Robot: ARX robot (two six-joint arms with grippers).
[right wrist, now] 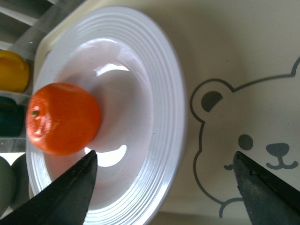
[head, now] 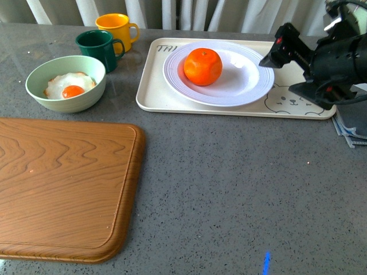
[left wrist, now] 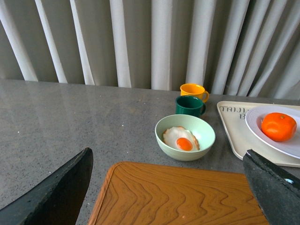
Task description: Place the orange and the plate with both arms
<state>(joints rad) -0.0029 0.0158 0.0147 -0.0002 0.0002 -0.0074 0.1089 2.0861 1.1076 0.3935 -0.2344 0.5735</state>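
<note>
Left arm is out of the front view; only its two dark fingertips point(left wrist: 51, 194) show at the frame edges of the left wrist view, spread wide with nothing between them. Left gripper point(left wrist: 166, 197) hovers over the brown wood-grain cutting board point(head: 63, 183). Board is cut off at the left edge of the front view.

Right gripper point(head: 285, 73), black, sits at the right rim of the glossy white ribbed-rim deep plate point(head: 252, 80), jaws apart, straddling rim and tray; contact with the rim can't be confirmed. Its body is partly cut off and hides part of the tray's bear drawing.

Bright orange mandarin point(head: 202, 66) rests in the plate's well, left of centre. Plate sits on the cream rectangular bear-print tray point(head: 150, 94).

Left of tray: pale green bowl point(head: 66, 83) with a fried egg point(head: 69, 86), dark green mug point(head: 98, 49), yellow mug point(head: 116, 28) behind it. Grey-blue cloth point(head: 351, 129) at right edge, mostly cut off.
</note>
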